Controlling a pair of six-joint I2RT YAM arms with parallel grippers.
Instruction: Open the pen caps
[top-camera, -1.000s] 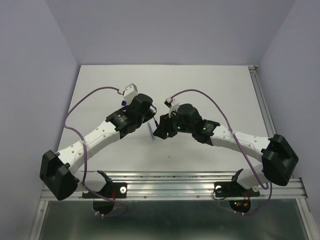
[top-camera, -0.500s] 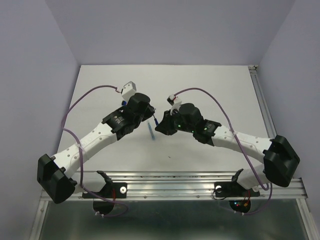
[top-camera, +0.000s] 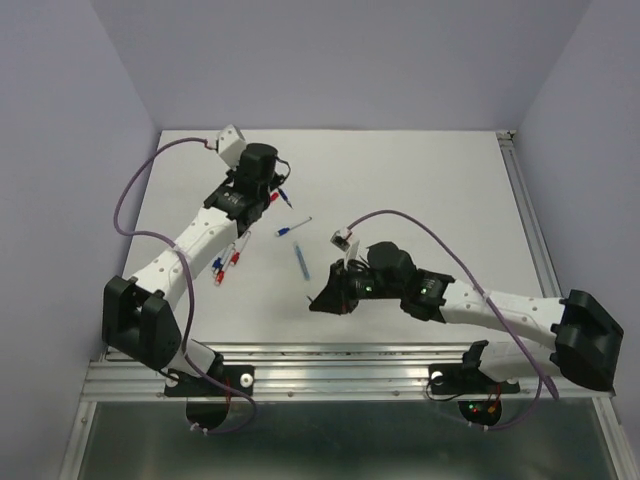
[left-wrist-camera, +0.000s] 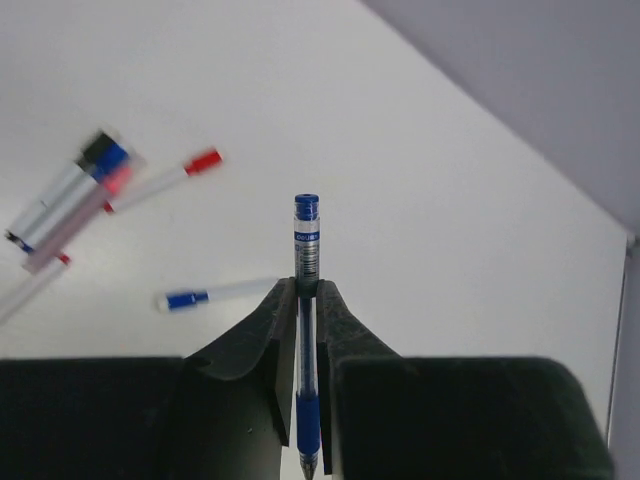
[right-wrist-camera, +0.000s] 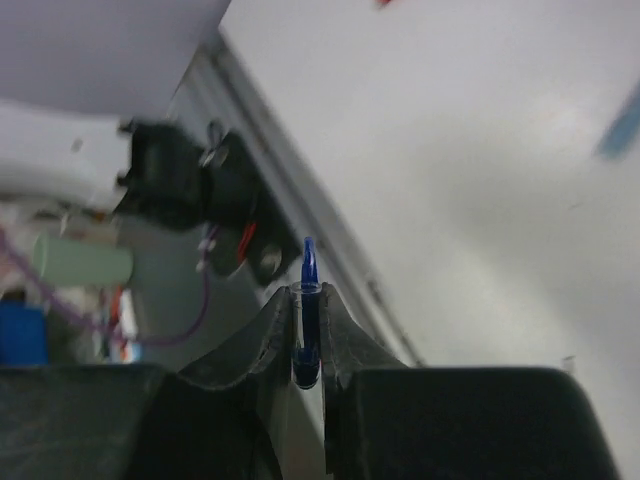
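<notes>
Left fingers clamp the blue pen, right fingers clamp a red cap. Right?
Not quite. The cap between the right fingers is dark blue, not red; the right wrist view shows it. The left fingers do clamp the blue pen.

Only print found is on the pen (left-wrist-camera: 306, 250) clamped in the left gripper (left-wrist-camera: 306, 292), seen in the left wrist view. There is a small blue band with white lettering on the clear barrel, just under its blue end. The letters run across the barrel and are too small and soft to read for sure. Right below it is a grey patch of fine print or bar lines, unreadable. Loose pens (left-wrist-camera: 215, 294) toward the left side of the table (left-wrist-camera: 420, 150) are blurred, no legible marks. Top and right wrist views: no readable text, numbers or signs.
</notes>
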